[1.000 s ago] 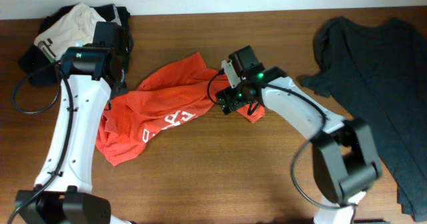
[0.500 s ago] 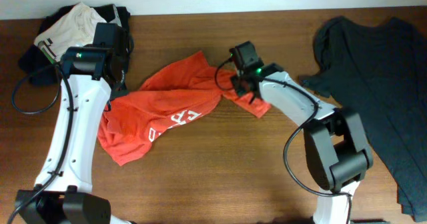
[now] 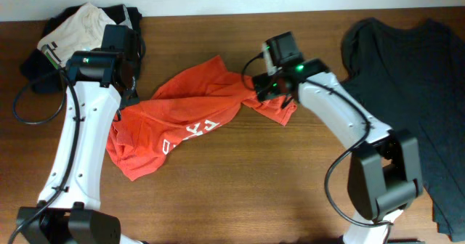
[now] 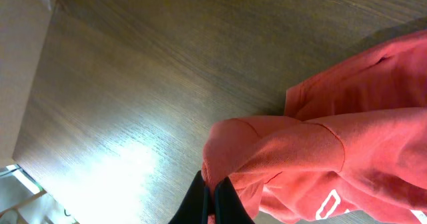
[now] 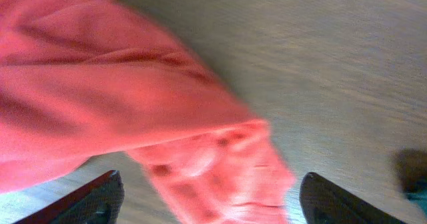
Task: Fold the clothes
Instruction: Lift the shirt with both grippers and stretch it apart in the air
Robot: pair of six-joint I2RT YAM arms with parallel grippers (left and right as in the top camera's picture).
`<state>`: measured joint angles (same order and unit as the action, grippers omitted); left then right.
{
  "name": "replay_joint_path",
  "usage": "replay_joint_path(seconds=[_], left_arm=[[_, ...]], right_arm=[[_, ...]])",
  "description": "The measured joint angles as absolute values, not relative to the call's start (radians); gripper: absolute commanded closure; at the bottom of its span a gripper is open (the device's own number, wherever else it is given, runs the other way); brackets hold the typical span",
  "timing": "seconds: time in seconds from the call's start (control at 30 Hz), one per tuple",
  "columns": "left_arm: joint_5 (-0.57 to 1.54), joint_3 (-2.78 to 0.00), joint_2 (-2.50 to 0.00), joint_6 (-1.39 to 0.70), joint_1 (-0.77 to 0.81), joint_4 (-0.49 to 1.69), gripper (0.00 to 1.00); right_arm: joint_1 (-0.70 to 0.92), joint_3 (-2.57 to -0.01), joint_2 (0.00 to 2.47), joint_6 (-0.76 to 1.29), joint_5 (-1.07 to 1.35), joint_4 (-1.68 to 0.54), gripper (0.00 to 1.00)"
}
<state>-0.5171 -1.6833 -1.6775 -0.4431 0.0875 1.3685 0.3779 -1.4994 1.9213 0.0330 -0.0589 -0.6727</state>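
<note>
Grips red-orange T-shirt [image 3: 182,110] at 9 o'clock with clenched left gripper [image 4: 213,197]. Holds right gripper [image 5: 212,194] released, fingers spread, over its 3 o'clock end.

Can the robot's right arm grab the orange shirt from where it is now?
Probably yes. The right gripper hangs open over the orange shirt, at its loose end, with nothing between them. Only bare table lies beside it.

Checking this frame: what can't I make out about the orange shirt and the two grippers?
1. Overhead: creases hide part of the white lettering on the red-orange soft-fabric T-shirt, so it is unreadable.
2. Left wrist: the bottom edge cuts off the left gripper; only its pinched-together fingertips show.
3. Right wrist: blur smears the cloth inside the open right gripper; contact unclear.
</note>
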Motion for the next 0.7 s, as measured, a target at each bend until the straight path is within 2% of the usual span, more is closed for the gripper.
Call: replay_joint_path(seconds=[0.07, 0.3, 0.43, 0.47, 0.53, 0.63, 0.7], left_arm=[[-0.517, -1.683, -1.678, -0.443, 0.088, 1.369, 1.0], [-0.517, -1.683, -1.678, -0.443, 0.088, 1.38, 1.0], [-0.517, -1.683, -1.678, -0.443, 0.088, 1.38, 1.0], [-0.517, -1.683, -1.678, -0.443, 0.088, 1.38, 1.0], [-0.517, -1.683, -1.678, -0.443, 0.088, 1.38, 1.0], [-0.517, -1.683, -1.678, -0.443, 0.088, 1.38, 1.0], [-0.517, -1.683, -1.678, -0.443, 0.093, 1.387, 1.0]], right_arm=[[0.42, -1.48, 1.936, 0.01, -0.054, -0.641, 0.33], [0.426, -1.458, 2.077, -0.005, -0.114, -0.572, 0.37], [0.426, -1.456, 2.101, -0.006, -0.131, -0.54, 0.65], [0.426, -1.456, 2.106, -0.012, -0.134, -0.537, 0.78], [0.426, -1.456, 2.109, -0.007, -0.143, -0.536, 0.89], [0.426, -1.457, 2.109, 0.007, -0.187, -0.551, 0.96], [0.426, -1.483, 2.109, 0.02, -0.21, -0.619, 0.96]])
